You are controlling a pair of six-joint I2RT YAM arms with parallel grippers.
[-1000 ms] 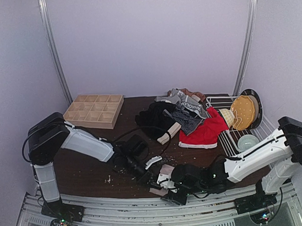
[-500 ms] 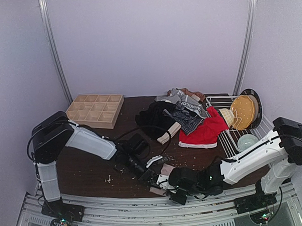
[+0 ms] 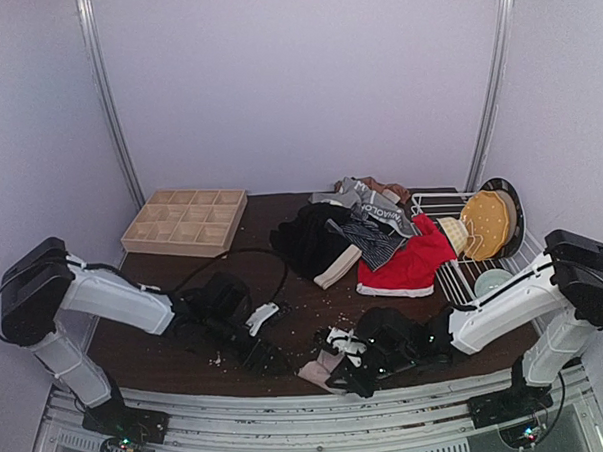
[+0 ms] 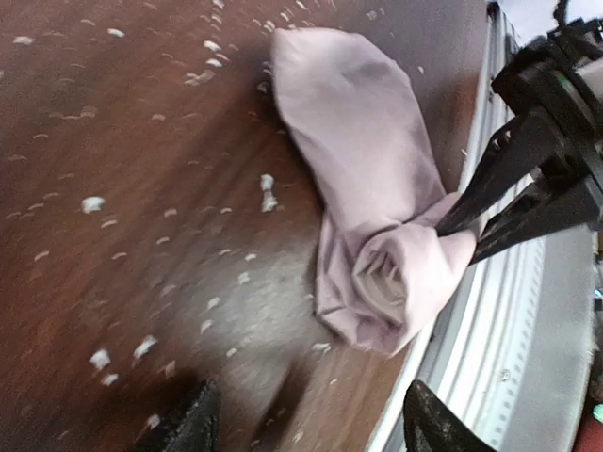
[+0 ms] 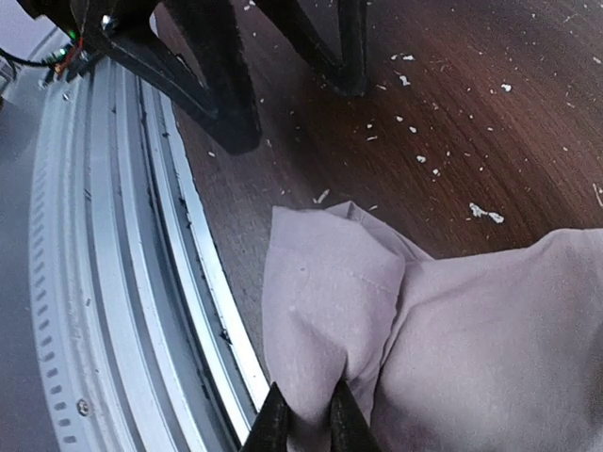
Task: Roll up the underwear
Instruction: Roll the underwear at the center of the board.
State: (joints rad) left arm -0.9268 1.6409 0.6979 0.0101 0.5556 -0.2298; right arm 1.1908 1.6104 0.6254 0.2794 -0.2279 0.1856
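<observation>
A pale pink underwear (image 4: 372, 207) lies partly rolled at the table's near edge, its spiral end facing the left wrist camera. My right gripper (image 5: 309, 424) is shut on a fold of this cloth (image 5: 330, 311) beside the metal rail. My left gripper (image 4: 306, 428) stands open a short way from the roll and touches nothing. From above, the roll (image 3: 318, 370) sits between the left gripper (image 3: 261, 338) and the right gripper (image 3: 346, 364). A red underwear (image 3: 408, 266) with a pale waistband, a black one (image 3: 307, 236) and a grey-striped one (image 3: 374, 235) lie heaped at the back.
A wooden grid tray (image 3: 186, 221) stands at the back left. A wire rack (image 3: 462, 274) on the right holds a patterned plate (image 3: 487, 223) and a pale bowl (image 3: 492, 281). White crumbs dot the dark table (image 3: 177, 352). A ribbed metal rail (image 3: 290, 412) borders the near edge.
My left gripper has opened, let go of the pink roll and drawn back to the left. The right gripper has closed on a fold of the roll.
</observation>
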